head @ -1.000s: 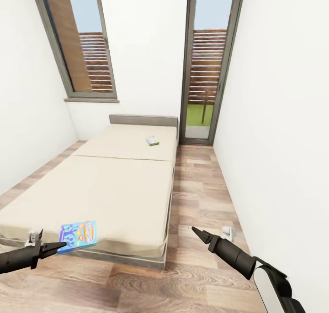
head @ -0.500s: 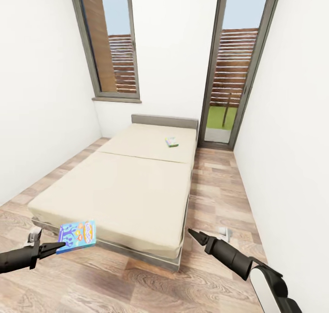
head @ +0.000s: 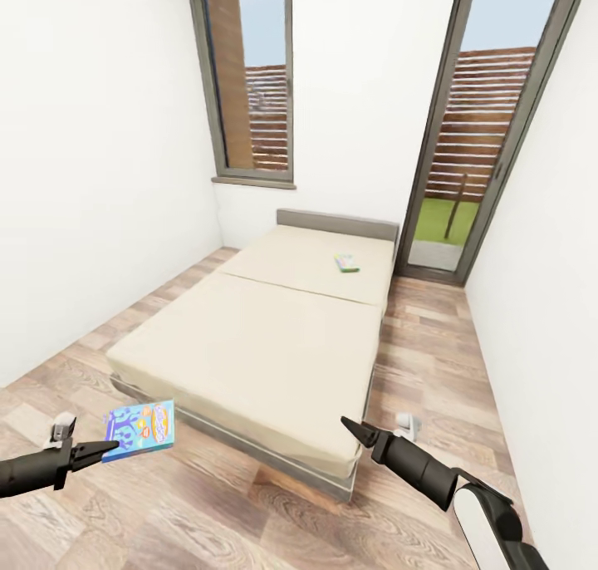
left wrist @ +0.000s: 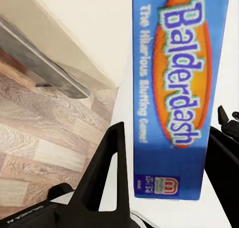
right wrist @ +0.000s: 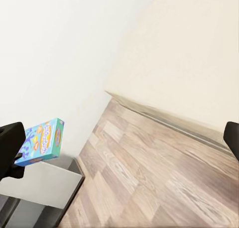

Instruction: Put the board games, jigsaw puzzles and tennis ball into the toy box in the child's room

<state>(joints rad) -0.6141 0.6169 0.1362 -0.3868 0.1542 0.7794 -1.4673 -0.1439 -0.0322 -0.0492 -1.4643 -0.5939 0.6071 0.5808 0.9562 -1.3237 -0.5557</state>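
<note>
The child's room (head: 108, 154) has white walls, wood-plank floor (head: 232, 512) and two tall dark-framed windows (head: 249, 80). The bed (head: 266, 337) fills the middle, headboard at far wall. A white-and-green board game (head: 346, 262) lies on the mattress near the headboard. Left gripper (head: 104, 448) is clenched on the blue board game (head: 139, 427) — box held in air over floor, apart from the bed's near corner. Right gripper (head: 350, 426) hangs near the bed's other corner; open and empty. Small white obj. (head: 404, 425) beside is part of right arm.

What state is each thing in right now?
left gripper: shut on blue board game
blue board game: held off the bed, over the floor
white-and-green board game: lying flat on bed near headboard
bed: mattress otherwise bare
right gripper: holding nothing
</note>
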